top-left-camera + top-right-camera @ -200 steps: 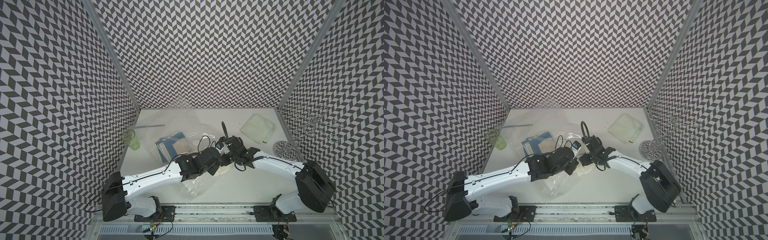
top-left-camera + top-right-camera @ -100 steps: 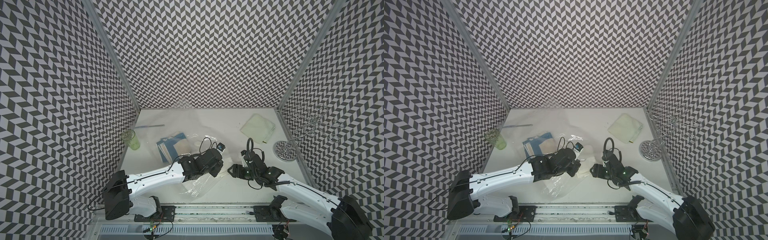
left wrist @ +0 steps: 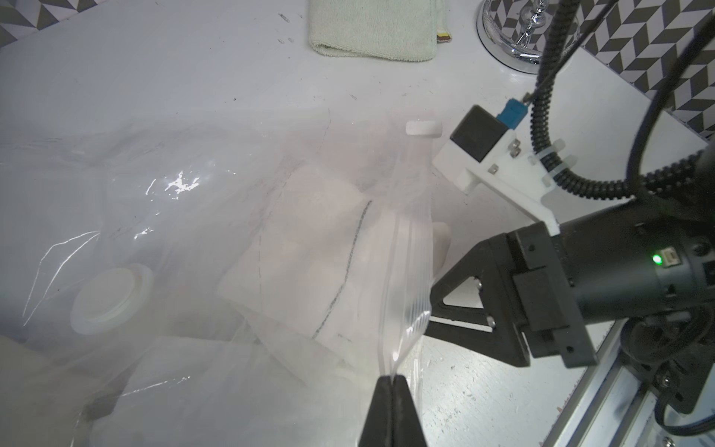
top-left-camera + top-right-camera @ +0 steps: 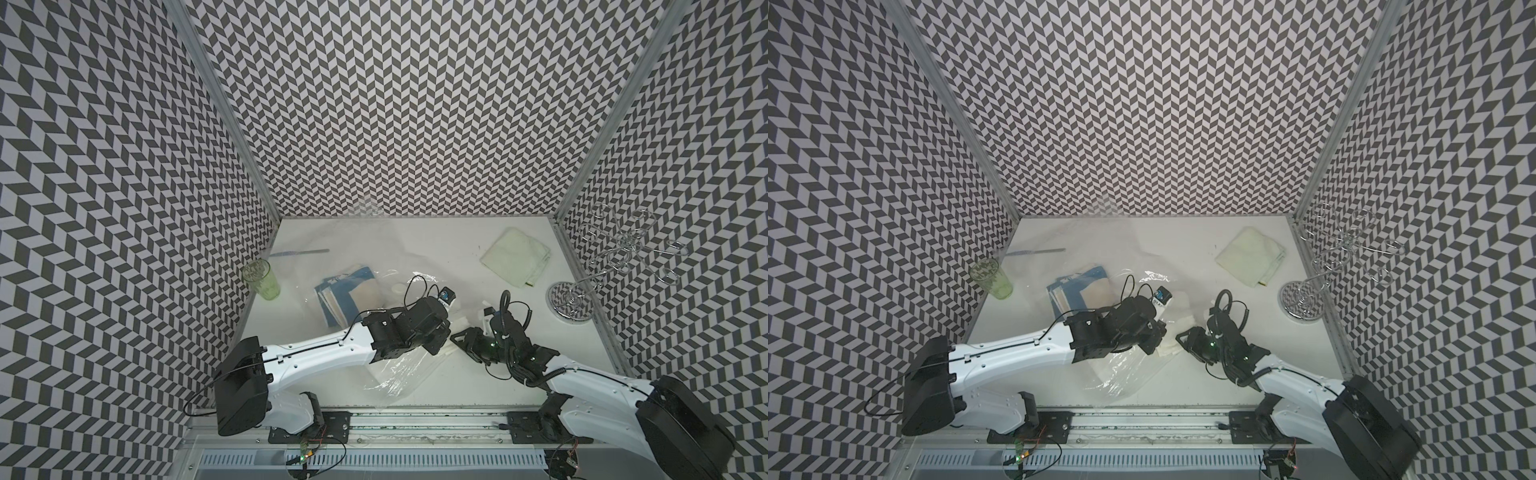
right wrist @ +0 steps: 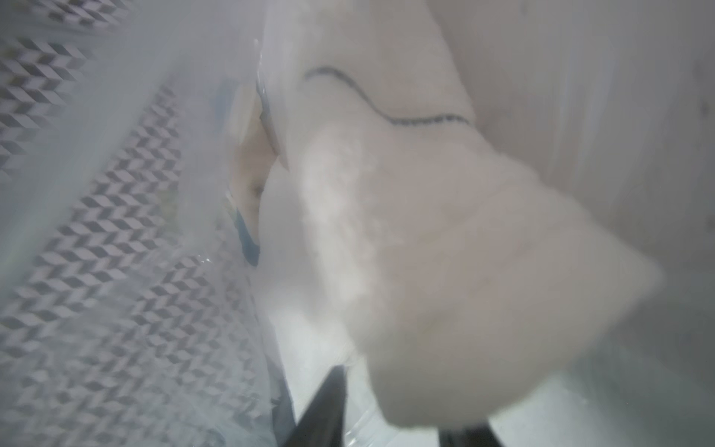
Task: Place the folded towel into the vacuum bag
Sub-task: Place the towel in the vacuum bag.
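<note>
The clear vacuum bag point(image 4: 395, 374) point(image 4: 1121, 374) lies crumpled mid-table, and its round white valve cap point(image 3: 108, 302) shows through the plastic. My left gripper point(image 3: 392, 381) is shut on the bag's ribbed zip edge and holds it up. The folded towel point(image 3: 309, 247) point(image 5: 445, 251), cream-white with a dark stitched line, lies mostly inside the bag mouth. One corner pokes out past the zip strip. My right gripper point(image 4: 455, 336) point(image 4: 1180, 337) point(image 5: 398, 410) sits at that mouth with its jaws still partly open around the towel's near corner. Its tips are hidden behind the strip in the left wrist view.
A blue and beige folded item point(image 4: 349, 299) lies deeper in the bag. A pale green cloth point(image 4: 515, 257) lies at the back right beside a chrome wire stand point(image 4: 571, 303). A green glass point(image 4: 262, 278) stands by the left wall. The front rail point(image 4: 415, 419) borders the table.
The right arm drew back from the bag mouth toward the front right, then came in again at the towel's corner as its jaws narrowed from wide. The left gripper kept its hold.
</note>
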Controlling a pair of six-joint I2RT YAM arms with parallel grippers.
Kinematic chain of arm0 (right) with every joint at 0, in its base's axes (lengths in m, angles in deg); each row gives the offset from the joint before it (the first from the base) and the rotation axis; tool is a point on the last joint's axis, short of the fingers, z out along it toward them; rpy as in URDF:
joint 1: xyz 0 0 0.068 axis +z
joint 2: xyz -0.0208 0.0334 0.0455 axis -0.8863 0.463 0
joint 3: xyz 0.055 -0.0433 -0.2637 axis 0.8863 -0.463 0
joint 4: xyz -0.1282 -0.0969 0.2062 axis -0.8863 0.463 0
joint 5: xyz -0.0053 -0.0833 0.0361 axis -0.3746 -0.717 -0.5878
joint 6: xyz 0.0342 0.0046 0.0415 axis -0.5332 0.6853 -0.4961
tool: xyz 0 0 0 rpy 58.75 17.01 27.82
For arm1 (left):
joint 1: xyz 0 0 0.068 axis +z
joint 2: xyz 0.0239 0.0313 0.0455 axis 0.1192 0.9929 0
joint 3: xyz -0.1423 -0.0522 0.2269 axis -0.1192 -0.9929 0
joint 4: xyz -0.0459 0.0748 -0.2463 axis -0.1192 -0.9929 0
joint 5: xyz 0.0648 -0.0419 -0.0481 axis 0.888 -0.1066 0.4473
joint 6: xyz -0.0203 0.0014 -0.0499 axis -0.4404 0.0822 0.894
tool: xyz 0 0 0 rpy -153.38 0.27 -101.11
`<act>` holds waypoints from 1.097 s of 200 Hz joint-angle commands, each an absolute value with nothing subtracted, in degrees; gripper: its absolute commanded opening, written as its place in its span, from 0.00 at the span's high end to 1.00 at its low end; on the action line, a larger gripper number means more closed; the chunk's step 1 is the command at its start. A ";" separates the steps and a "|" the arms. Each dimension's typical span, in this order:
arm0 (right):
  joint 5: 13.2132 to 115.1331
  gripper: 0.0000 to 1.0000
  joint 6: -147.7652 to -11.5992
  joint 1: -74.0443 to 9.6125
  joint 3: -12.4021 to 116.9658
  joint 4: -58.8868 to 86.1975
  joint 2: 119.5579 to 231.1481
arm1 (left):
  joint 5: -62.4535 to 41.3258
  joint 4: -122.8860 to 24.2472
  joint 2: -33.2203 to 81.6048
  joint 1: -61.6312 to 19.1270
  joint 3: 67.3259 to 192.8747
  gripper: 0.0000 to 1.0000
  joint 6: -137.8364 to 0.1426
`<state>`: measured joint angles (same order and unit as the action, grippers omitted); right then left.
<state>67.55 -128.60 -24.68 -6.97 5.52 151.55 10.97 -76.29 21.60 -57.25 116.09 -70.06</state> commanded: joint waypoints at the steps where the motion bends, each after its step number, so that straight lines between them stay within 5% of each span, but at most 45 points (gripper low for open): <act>1: 62.08 0.78 -125.44 -24.47 0.18 2.31 154.73 | 8.84 -73.28 22.54 -57.87 118.82 1.00 -71.19; 41: 57.12 0.87 -117.71 -24.87 8.17 0.59 168.06 | 9.11 -72.85 23.73 -57.90 119.73 1.00 -72.34; 58: 62.73 0.86 -116.18 -26.37 8.73 1.00 170.58 | 9.63 -73.49 24.46 -57.66 120.68 1.00 -72.96; 97: 63.06 0.47 -119.42 -25.50 3.13 13.26 153.11 | 9.17 -72.54 24.09 -56.35 120.30 1.00 -73.66; 126: 64.30 0.34 -123.82 -25.62 -2.44 18.63 146.82 | 8.54 -72.14 24.70 -55.91 120.27 1.00 -73.66; 174: 64.36 0.32 -126.33 -25.68 -4.42 9.27 152.05 | 6.81 -71.45 24.49 -55.98 119.87 1.00 -73.28; 219: 64.03 0.44 -124.95 -25.88 -1.33 8.72 156.25 | 6.76 -71.16 24.08 -56.26 118.96 1.00 -72.80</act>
